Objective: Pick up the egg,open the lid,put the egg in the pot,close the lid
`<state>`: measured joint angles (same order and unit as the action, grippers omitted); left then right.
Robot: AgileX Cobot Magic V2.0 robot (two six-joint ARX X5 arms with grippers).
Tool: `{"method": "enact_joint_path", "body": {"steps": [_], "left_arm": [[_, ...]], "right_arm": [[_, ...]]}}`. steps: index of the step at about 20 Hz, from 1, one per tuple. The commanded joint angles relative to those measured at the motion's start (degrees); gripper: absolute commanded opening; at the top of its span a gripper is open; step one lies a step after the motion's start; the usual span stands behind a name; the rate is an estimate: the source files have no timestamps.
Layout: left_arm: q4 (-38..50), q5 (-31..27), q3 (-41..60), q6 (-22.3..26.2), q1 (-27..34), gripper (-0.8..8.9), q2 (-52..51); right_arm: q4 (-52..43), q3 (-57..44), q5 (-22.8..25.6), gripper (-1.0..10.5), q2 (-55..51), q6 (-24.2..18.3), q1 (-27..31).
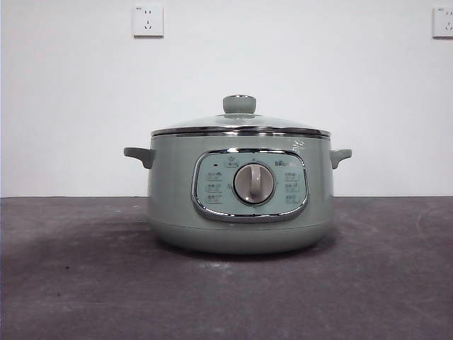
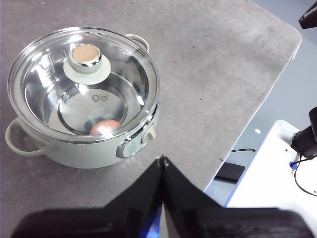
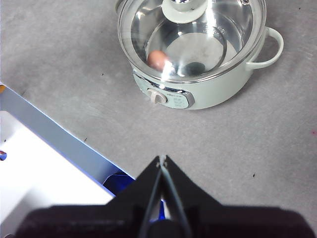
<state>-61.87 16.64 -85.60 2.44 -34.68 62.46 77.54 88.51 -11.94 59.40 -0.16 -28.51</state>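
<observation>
Front view. One pot (image 1: 241, 202), sage green, standing upright on a dark grey table (image 1: 71, 283); its chrome-framed control panel with central dial (image 1: 253, 183) faces the camera. Two side handles, one at each side. One lid (image 1: 241, 127), seated level on the pot's rim, one knob on top. Behind: a white wall (image 1: 71, 106) with two sockets, one (image 1: 148, 20) above the pot and one (image 1: 442, 22) at the picture's edge. Neither arm shows here.

Left wrist view. One left gripper (image 2: 162, 161), its two black jaws pressed together to a point, holding nothing, above bare table (image 2: 208, 74) near the pot's (image 2: 89, 153) panel side. One egg (image 2: 105, 127), brown-orange, seen through the glass lid (image 2: 84, 82), lying on the pot's steel floor close to the wall on the panel side. Its long axis cannot be told under the glare. Past the table's edge: pale floor, a white surface with cables.

Right wrist view. One right gripper (image 3: 162, 161), jaws likewise closed tip to tip and empty, over the table (image 3: 257, 148), apart from the pot (image 3: 198, 94). The egg (image 3: 157, 59) again lies inside, beneath the lid (image 3: 193, 34). A white surface and a dark blue thing lie past the table's edge.
</observation>
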Motion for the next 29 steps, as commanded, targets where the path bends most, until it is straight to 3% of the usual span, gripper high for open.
{"method": "enact_joint_path", "body": {"steps": [1,4,6,10,14,18,22,29], "left_arm": [[0.50,-0.07,0.02,0.17,-0.13,-0.03,0.13],[0.42,0.11,0.02,0.35,-0.44,-0.03,0.02],[1.73,-2.12,0.04,3.85,1.05,-0.03,-1.14],[19.65,-1.86,4.22,9.44,10.99,-0.03,-6.75],[48.06,-2.08,25.31,9.46,23.17,-0.03,-20.17],[62.47,-13.64,48.11,9.44,30.01,-0.03,-34.49],[64.00,-18.01,64.30,9.38,32.63,-0.03,-44.41],[63.89,-18.12,80.87,9.20,35.19,-0.03,-56.46]], "right_arm": [[0.76,-0.04,0.09,0.0,-0.15,0.68,-0.04],[0.76,-0.04,0.09,0.0,-0.17,0.68,-0.04],[0.74,-0.04,0.11,0.0,-0.17,0.66,-0.04],[0.76,-0.04,0.09,0.0,-0.20,0.68,-0.04],[0.76,-0.04,0.11,0.0,-0.20,0.68,-0.04],[0.76,-0.04,0.09,0.0,-0.20,0.68,-0.04],[0.76,-0.04,0.09,0.0,-0.33,0.68,-0.04],[0.76,-0.04,0.11,0.0,-0.44,0.68,-0.04]]}}
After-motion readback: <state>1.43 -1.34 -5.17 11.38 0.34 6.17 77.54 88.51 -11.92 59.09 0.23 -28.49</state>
